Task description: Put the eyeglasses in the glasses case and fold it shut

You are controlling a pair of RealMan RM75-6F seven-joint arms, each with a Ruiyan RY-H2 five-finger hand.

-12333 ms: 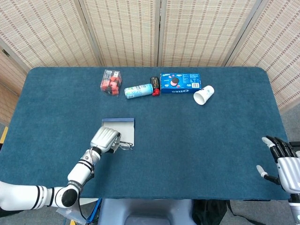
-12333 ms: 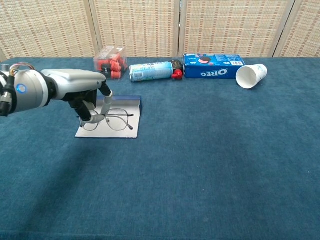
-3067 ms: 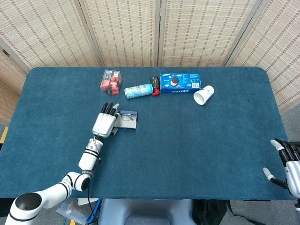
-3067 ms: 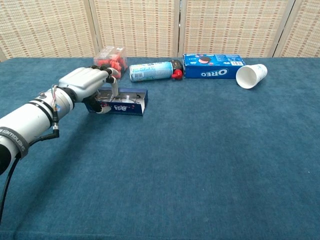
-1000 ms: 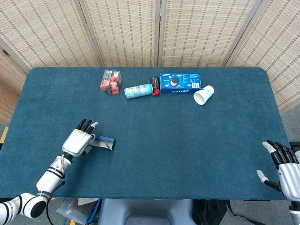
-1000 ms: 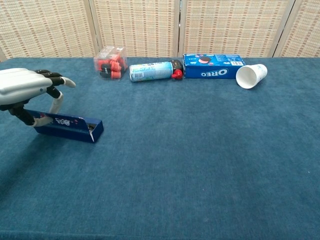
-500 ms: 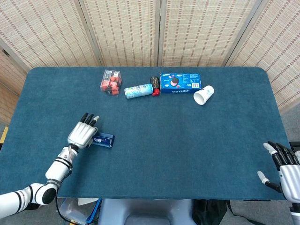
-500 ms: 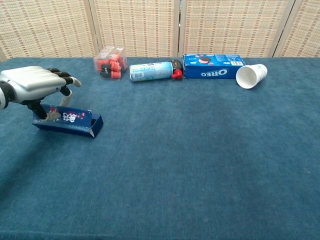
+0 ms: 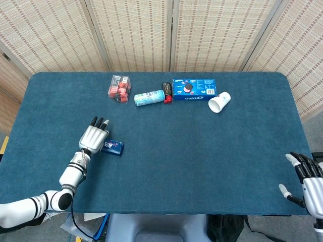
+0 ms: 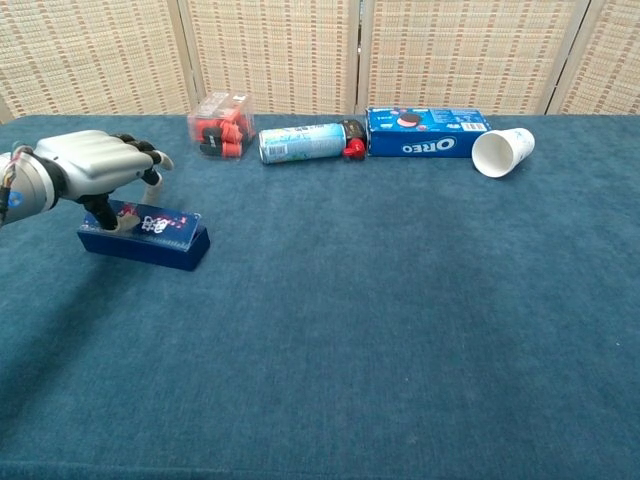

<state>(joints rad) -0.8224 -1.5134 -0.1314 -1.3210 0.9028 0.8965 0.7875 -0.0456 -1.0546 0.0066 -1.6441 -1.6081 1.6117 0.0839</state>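
My left hand [image 10: 95, 160] rests on the left end of the folded dark blue glasses case [image 10: 146, 238], near the front-left part of the blue felt surface [image 9: 202, 151]. The thumb touches the top of the case and the other fingers [image 9: 99, 123] are stretched out and spread; I cannot tell whether any of them really grips it. Half a second ago the front flap was open at the right end and the case looked like a tilted trough; now the flap is nearly down but still slightly ajar there. I judge from this that the fold is almost finished. The eyeglasses do not show in any view, so I believe they are inside the case, where I laid them on the open sheet twelve seconds ago. Since that time the case has also travelled from the middle toward the left edge.

Along the far edge, the clear box of red items [image 9: 119, 87], the light blue can lying on its side [image 9: 149, 97], the blue Oreo cookie box [image 9: 194, 89] and the tipped white paper cup [image 9: 219, 102] have not moved.

At the front-right corner my right hand [image 9: 310, 185] holds nothing, its fingers apart, as before.
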